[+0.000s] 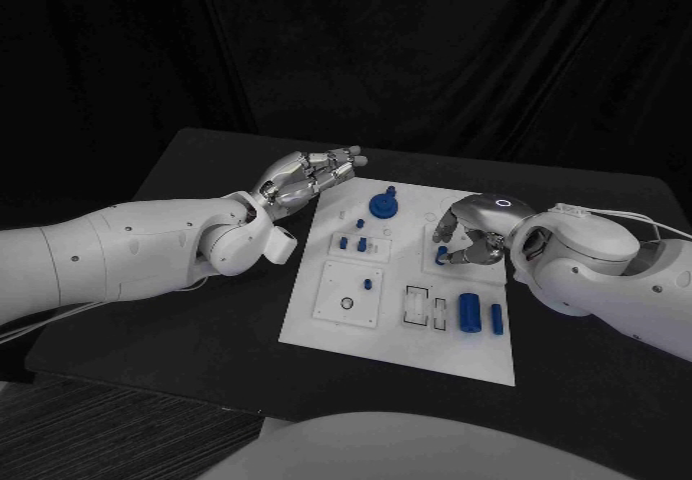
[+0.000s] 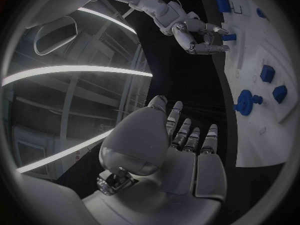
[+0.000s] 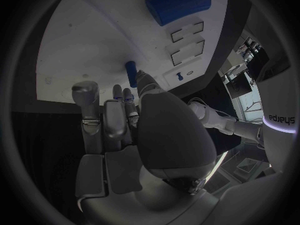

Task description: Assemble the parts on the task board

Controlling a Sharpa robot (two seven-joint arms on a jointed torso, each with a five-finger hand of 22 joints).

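White rounded arms (image 1: 130,245), silver jointed robot hand (image 1: 307,177) — glowing ring, thin cables

— What colours do we have on the table (image 1: 188,160)?
— We see it black, with the task board (image 1: 378,345) white on it.
— And the parts?
— We count them all blue: the round knob (image 1: 384,204), the cylinder (image 1: 470,310), the slim bar (image 1: 496,318), the small pegs (image 1: 351,242).
— The hands?
— We find the left hand (image 1: 306,176) silver and the right hand (image 1: 472,234) silver with a darker grey back, both on white arms (image 1: 116,250).
— Any pattern?
— We notice thin black outlines of rectangles (image 1: 417,307) on the board.
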